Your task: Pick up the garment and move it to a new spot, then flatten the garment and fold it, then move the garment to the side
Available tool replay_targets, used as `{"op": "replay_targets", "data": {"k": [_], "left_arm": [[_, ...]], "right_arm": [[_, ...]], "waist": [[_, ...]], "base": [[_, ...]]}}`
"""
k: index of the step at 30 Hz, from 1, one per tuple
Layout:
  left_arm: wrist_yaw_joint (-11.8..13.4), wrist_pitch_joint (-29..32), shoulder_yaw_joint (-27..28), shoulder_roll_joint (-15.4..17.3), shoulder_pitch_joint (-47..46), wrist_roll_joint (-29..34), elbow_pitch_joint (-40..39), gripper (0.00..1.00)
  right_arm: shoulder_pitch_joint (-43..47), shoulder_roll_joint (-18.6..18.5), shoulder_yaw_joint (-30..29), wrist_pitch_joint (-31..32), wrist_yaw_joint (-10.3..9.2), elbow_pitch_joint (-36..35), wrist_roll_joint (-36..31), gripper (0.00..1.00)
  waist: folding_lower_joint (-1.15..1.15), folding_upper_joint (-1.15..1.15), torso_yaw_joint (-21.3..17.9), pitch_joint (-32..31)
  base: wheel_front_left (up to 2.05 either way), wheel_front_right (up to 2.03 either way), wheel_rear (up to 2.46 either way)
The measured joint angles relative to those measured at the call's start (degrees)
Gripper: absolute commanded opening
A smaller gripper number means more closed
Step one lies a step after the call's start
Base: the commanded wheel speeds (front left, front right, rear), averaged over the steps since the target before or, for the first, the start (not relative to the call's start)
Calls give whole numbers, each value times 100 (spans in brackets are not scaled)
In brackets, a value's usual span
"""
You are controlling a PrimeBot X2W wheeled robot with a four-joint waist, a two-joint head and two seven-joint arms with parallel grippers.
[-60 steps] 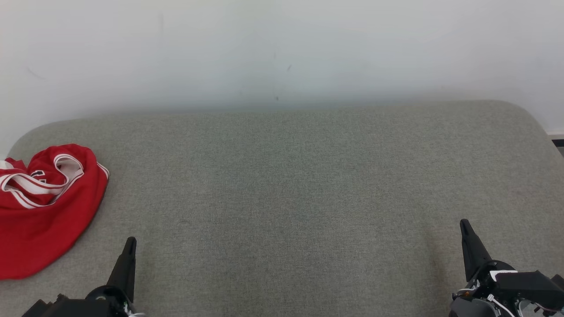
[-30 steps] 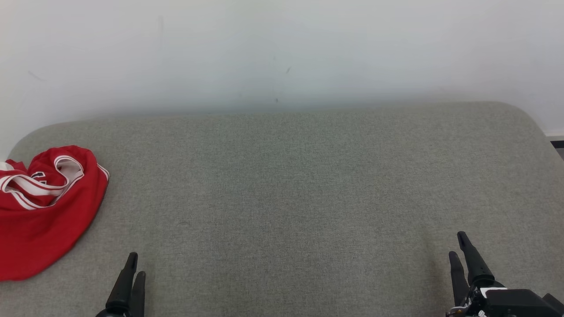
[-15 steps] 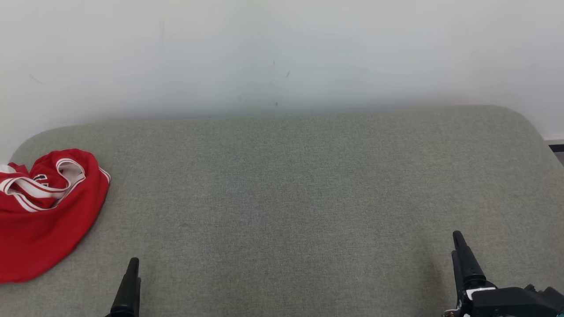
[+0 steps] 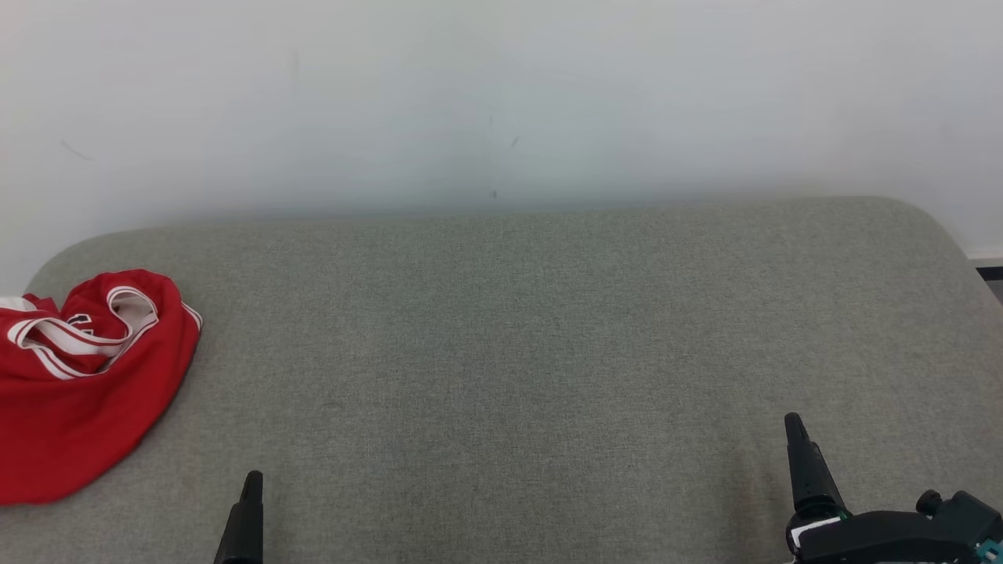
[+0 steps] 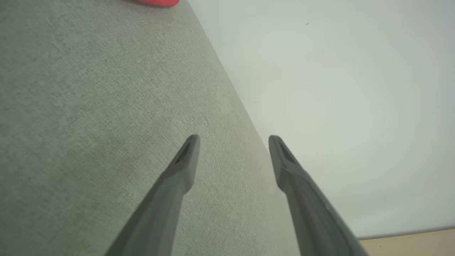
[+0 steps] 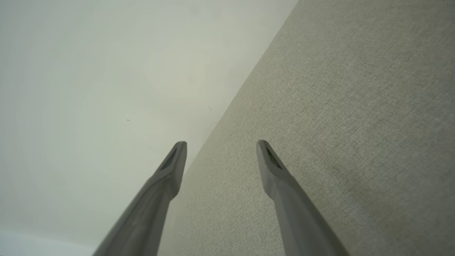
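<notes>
— Where's the crumpled red jersey with white trim [image 4: 78,392]?
— Left edge of the head view, on the grey fabric cushion [image 4: 501,352].
— The claws?
— Spread wide, holding nothing: left gripper [image 5: 233,142] and right gripper [image 6: 220,147] alike.

The left gripper [image 5: 233,140] has its fingers spread wide and holds nothing. The right gripper [image 6: 220,144] is likewise spread and empty. In the head view both sit low at the bottom edge, well apart, fingers pointing up.
</notes>
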Motion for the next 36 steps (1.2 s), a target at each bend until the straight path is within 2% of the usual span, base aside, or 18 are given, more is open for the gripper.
{"op": "replay_targets", "data": {"k": [7, 19, 36], "left_arm": [[0, -151, -22, 0, 58, 761, -29, 100], [82, -354, -30, 14, 143, 2084, -78, 100], [88, -632, -36, 49, 150, 3435, -96, 100]], "right_arm": [[42, -1, 48, -93, 0, 41, -821, 100], [110, -1, 189, -141, 0, 57, -1862, 100], [216, -9, 291, -261, 1, 58, -3053, 100]], "waist": [[0, 0, 13, -71], [0, 0, 5, -148], [0, 0, 15, -191]], "base": [[0, 0, 0], [0, 0, 0], [0, 0, 0]]}}
